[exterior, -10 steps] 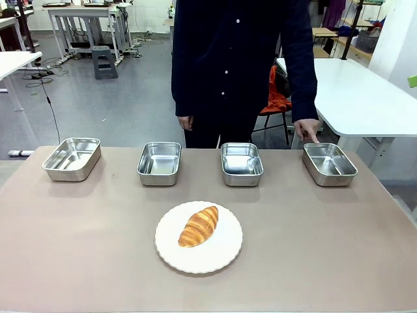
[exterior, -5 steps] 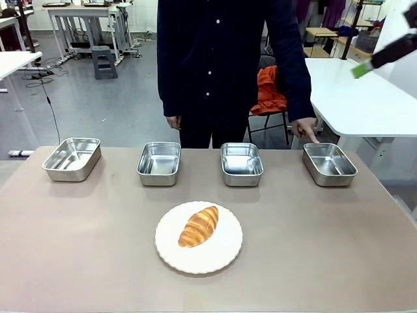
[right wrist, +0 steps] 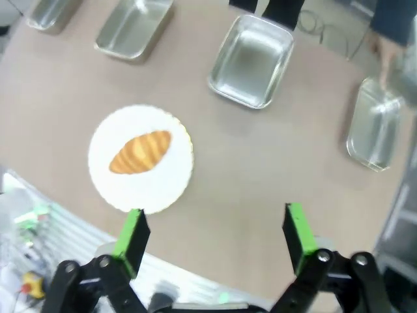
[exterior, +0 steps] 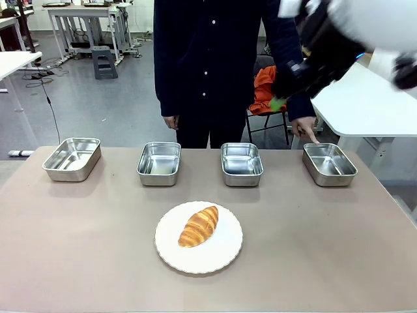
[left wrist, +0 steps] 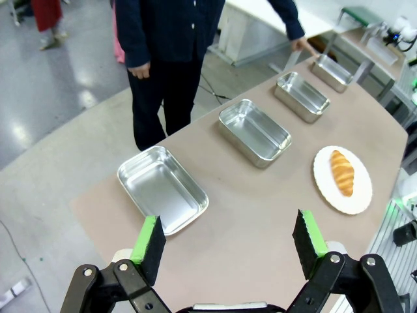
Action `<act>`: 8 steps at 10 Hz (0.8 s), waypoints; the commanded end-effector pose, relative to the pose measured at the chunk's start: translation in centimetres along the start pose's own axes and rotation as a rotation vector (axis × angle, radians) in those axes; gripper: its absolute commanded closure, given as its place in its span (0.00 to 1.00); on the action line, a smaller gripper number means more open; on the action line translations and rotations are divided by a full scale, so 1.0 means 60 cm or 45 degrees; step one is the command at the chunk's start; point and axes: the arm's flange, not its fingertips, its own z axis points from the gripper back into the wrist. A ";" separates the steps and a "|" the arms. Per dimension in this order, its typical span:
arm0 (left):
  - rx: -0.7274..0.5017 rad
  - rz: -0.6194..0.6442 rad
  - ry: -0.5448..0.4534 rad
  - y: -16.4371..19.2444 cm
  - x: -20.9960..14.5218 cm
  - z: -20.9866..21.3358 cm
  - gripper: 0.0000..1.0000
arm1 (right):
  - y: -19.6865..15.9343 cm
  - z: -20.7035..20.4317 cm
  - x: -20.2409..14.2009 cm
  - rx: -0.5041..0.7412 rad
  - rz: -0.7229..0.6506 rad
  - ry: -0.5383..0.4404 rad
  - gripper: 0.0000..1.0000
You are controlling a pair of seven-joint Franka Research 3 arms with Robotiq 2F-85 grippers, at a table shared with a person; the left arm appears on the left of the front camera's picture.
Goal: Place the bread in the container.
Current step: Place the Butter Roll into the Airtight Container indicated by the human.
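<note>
On plate [exterior: 221, 257] lies bread [exterior: 199, 226]; person's hand [exterior: 305, 128] touches container [exterior: 330, 163] far-right of plate, likely marking target. Jaws apart, empty, on right gripper [right wrist: 214, 225] and left gripper [left wrist: 228, 235].

Shiny steel container [exterior: 330, 177]; glossy ridged bread [exterior: 199, 225]; matt table [exterior: 78, 248].

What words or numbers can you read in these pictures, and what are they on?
None: no word, number, label or brand can be read anywhere.
The bread, the white plate and the four steel trays are plain, and the person's dark shirt shows no print.
</note>
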 end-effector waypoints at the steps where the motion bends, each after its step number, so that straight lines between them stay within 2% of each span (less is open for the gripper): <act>1: -0.010 -0.011 -0.011 -0.003 0.000 0.004 0.00 | 0.047 -0.082 -0.001 0.039 -0.202 0.119 0.00; 2: -0.010 -0.011 -0.011 -0.003 0.000 0.004 0.00 | 0.066 -0.129 -0.011 0.026 -0.271 0.186 0.00; 3: -0.010 -0.011 -0.011 -0.003 0.000 0.004 0.00 | 0.071 -0.154 -0.023 0.065 -0.306 0.196 0.00; 4: -0.010 -0.011 -0.011 -0.003 0.000 0.004 0.00 | 0.057 -0.132 -0.030 0.177 -0.234 0.165 0.00; 5: -0.010 -0.011 -0.011 -0.003 0.000 0.004 0.00 | 0.075 -0.141 -0.032 0.017 -0.229 0.220 0.00; 8: -0.010 -0.011 -0.011 -0.003 0.000 0.004 0.00 | 0.075 -0.141 -0.032 0.017 -0.229 0.220 0.00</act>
